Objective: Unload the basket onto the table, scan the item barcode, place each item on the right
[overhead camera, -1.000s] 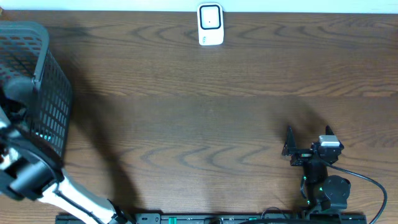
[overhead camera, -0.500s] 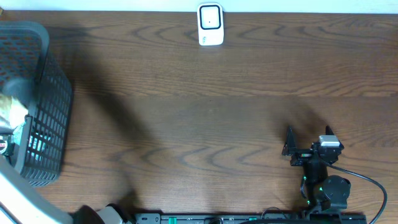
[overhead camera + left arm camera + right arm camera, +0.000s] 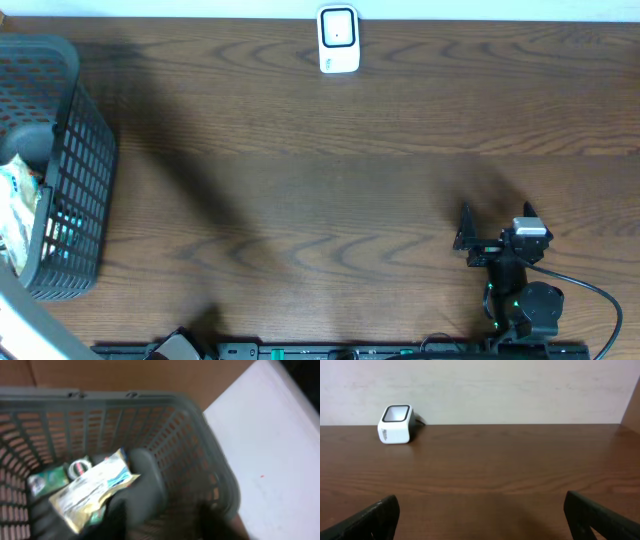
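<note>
A dark grey mesh basket (image 3: 88, 150) stands at the table's left edge, with packaged items (image 3: 18, 195) inside. The left wrist view looks down into the basket (image 3: 150, 397) through blur. A gold and white packet (image 3: 92, 490), a green packet (image 3: 47, 480) and a small roll (image 3: 80, 466) lie on its floor. My left gripper (image 3: 175, 521) hangs above them, its dark fingers apart and nothing between them. The white barcode scanner (image 3: 338, 40) (image 3: 396, 424) stands at the far middle edge. My right gripper (image 3: 496, 220) (image 3: 480, 520) rests open near the front right.
A black cable (image 3: 590, 290) curls from the right arm's base toward the front edge. Bare brown wood (image 3: 320, 200) lies between basket, scanner and right arm. A white surface (image 3: 270, 450) shows beside the basket in the left wrist view.
My left arm has swung off the overhead view's left edge, uncovering the basket and the items in it. Its jaws have parted. The right arm has not moved.
</note>
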